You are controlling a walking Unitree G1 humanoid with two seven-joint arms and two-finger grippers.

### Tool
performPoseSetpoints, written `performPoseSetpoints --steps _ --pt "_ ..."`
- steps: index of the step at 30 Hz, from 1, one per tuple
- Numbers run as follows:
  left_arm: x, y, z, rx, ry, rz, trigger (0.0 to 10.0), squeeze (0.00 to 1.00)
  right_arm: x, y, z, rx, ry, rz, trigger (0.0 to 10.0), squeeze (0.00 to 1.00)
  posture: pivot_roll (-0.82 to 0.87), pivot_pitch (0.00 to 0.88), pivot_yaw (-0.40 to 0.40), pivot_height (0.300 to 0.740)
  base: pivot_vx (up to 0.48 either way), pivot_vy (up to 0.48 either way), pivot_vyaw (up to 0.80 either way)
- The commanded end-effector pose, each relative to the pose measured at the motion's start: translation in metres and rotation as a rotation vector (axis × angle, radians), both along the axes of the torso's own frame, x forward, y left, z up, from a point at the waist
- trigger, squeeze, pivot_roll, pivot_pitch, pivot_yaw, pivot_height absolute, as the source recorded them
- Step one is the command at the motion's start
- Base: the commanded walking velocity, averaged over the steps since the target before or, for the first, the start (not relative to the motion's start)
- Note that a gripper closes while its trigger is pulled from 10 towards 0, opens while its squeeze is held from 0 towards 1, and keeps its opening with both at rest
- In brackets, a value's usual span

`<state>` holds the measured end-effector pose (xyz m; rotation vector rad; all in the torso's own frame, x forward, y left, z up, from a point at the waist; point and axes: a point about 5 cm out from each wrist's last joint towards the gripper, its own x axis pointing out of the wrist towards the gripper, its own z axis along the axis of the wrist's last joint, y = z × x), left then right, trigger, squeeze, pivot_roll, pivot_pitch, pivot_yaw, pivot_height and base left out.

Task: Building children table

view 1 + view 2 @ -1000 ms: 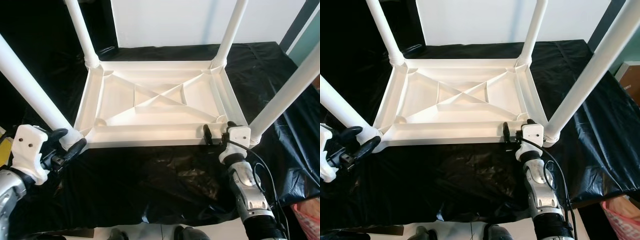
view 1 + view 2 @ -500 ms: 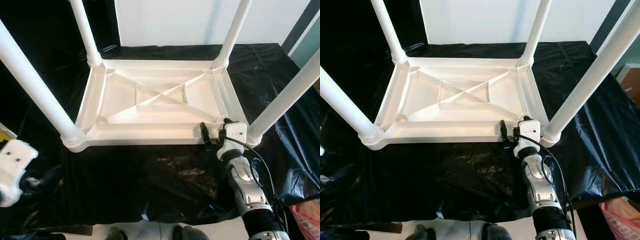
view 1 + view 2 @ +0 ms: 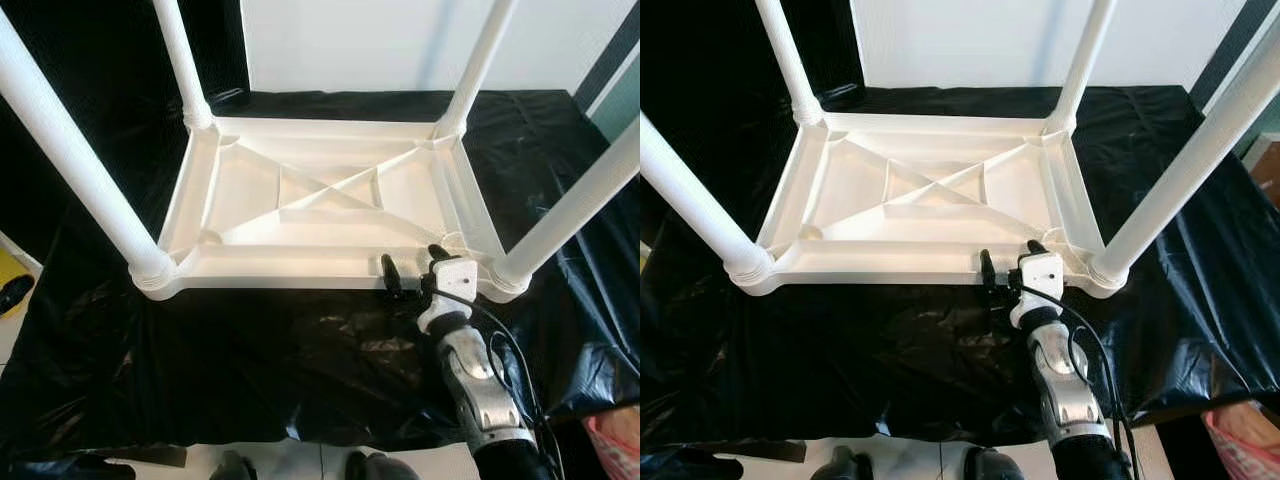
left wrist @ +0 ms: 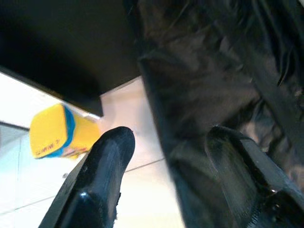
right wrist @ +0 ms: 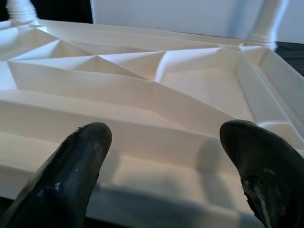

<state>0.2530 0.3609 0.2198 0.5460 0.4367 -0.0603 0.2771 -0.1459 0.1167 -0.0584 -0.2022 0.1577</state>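
A: What's closest?

B: The right gripper [image 3: 410, 275], at the near rim of the upturned white children's table [image 3: 320, 205], by its near right corner. Its two black fingers [image 5: 78, 178] are spread, side by side over the rim, clamping nothing.

A: And the other one?

B: The left gripper [image 4: 166, 161] hangs off to the side beside the black plastic sheet [image 3: 250, 360], above pale floor tiles with a yellow box [image 4: 54, 133] on them. Its fingers are parted too, nothing between them.

A: How many legs?

B: Four white legs, all upright: near left [image 3: 75, 160], near right [image 3: 575, 205], far left [image 3: 180, 55], far right [image 3: 480, 60].

A: What's it on?

B: The black sheet covers the surface it lies on, with a white wall [image 3: 360, 45] behind. The ribbed compartments on the underside hold nothing.
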Motion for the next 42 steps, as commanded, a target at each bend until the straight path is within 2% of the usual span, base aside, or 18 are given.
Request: performPoseSetpoints --steps 1,4,7,8,9,10,12,17,20,24,27,29,31,34,35,36,38,42 --pt "0.008 0.017 0.001 0.18 -0.199 0.318 10.0 0.0 -0.006 0.001 -0.001 -0.002 0.01 -0.011 10.0 0.0 0.0 0.158 -0.001 0.74 0.0 0.0 0.0" --pt "0.009 0.018 0.001 0.18 -0.199 0.318 10.0 0.0 -0.006 0.001 -0.001 -0.002 0.01 -0.01 10.0 0.0 0.0 0.158 -0.001 0.74 0.0 0.0 0.0" --pt "0.04 -0.003 -0.009 0.111 -0.249 0.234 10.0 0.0 -0.021 -0.005 -0.002 -0.014 0.001 -0.082 10.0 0.0 -0.04 0.159 0.01 0.74 0.0 0.0 0.0" --pt "0.04 -0.003 -0.009 0.111 -0.249 0.234 10.0 0.0 -0.021 -0.005 -0.002 -0.014 0.001 -0.082 10.0 0.0 -0.04 0.159 0.01 0.74 0.0 0.0 0.0" --pt "0.051 -0.011 -0.014 0.064 -0.26 0.216 10.0 0.0 -0.027 -0.008 -0.001 -0.02 -0.003 -0.11 10.0 0.0 -0.07 0.162 0.014 0.74 0.0 0.0 0.0" --pt "0.051 -0.011 -0.014 0.064 -0.26 0.216 10.0 0.0 -0.027 -0.008 -0.001 -0.02 -0.003 -0.11 10.0 0.0 -0.07 0.162 0.014 0.74 0.0 0.0 0.0" --pt "0.067 -0.023 -0.021 -0.013 -0.275 0.2 10.0 0.0 -0.037 -0.011 -0.001 -0.023 0.001 -0.138 10.0 0.0 -0.08 0.165 0.015 0.74 0.0 0.0 0.0" --pt "0.085 -0.039 -0.029 -0.052 -0.286 0.148 10.0 0.0 -0.056 -0.021 -0.004 -0.032 0.038 -0.184 10.0 0.0 -0.12 0.173 0.017 0.74 0.0 0.0 0.0" --pt "0.089 -0.042 -0.03 -0.06 -0.287 0.14 10.0 0.0 -0.061 -0.024 -0.006 -0.043 0.049 -0.197 10.0 0.0 -0.12 0.175 0.019 0.74 0.0 0.0 0.0" --pt "0.099 -0.055 -0.033 -0.135 -0.304 0.092 10.0 0.0 -0.072 -0.028 -0.011 -0.05 0.088 -0.218 10.0 0.0 -0.13 0.179 0.024 0.74 0.0 0.0 0.0" --pt "0.099 -0.055 -0.033 -0.135 -0.304 0.092 10.0 0.0 -0.072 -0.028 -0.011 -0.05 0.088 -0.218 10.0 0.0 -0.13 0.179 0.024 0.74 0.0 0.0 0.0" --pt "0.103 -0.069 -0.034 -0.19 -0.318 -0.001 10.0 0.0 -0.068 -0.03 -0.014 -0.056 0.116 -0.24 10.0 0.0 -0.14 0.183 0.023 0.74 0.0 0.0 0.0" --pt "0.103 -0.069 -0.034 -0.19 -0.318 -0.001 10.0 0.0 -0.068 -0.03 -0.014 -0.056 0.116 -0.24 10.0 0.0 -0.14 0.183 0.023 0.74 0.0 0.0 0.0" --pt "0.104 -0.081 -0.036 -0.238 -0.335 -0.088 10.0 0.0 -0.062 -0.034 -0.016 -0.063 0.144 -0.265 10.0 0.0 -0.13 0.185 0.022 0.74 0.0 0.0 0.0" --pt "0.101 -0.092 -0.039 -0.242 -0.337 -0.181 10.0 0.0 -0.054 -0.037 -0.017 -0.064 0.153 -0.283 10.0 0.0 -0.13 0.186 0.018 0.74 0.0 0.0 0.0" --pt "0.101 -0.092 -0.039 -0.242 -0.337 -0.181 10.0 0.0 -0.054 -0.037 -0.017 -0.064 0.153 -0.283 10.0 0.0 -0.13 0.186 0.018 0.74 0.0 0.0 0.0" --pt "0.092 -0.11 -0.047 -0.271 -0.32 -0.352 10.0 0.0 -0.04 -0.039 -0.017 -0.063 0.162 -0.304 10.0 0.0 -0.12 0.187 0.012 0.74 0.0 0.0 0.0" --pt "0.086 -0.121 -0.055 -0.33 -0.285 -0.45 10.0 0.0 -0.032 -0.039 -0.016 -0.066 0.168 -0.314 10.0 0.0 -0.11 0.188 0.01 0.74 0.0 0.0 0.0"
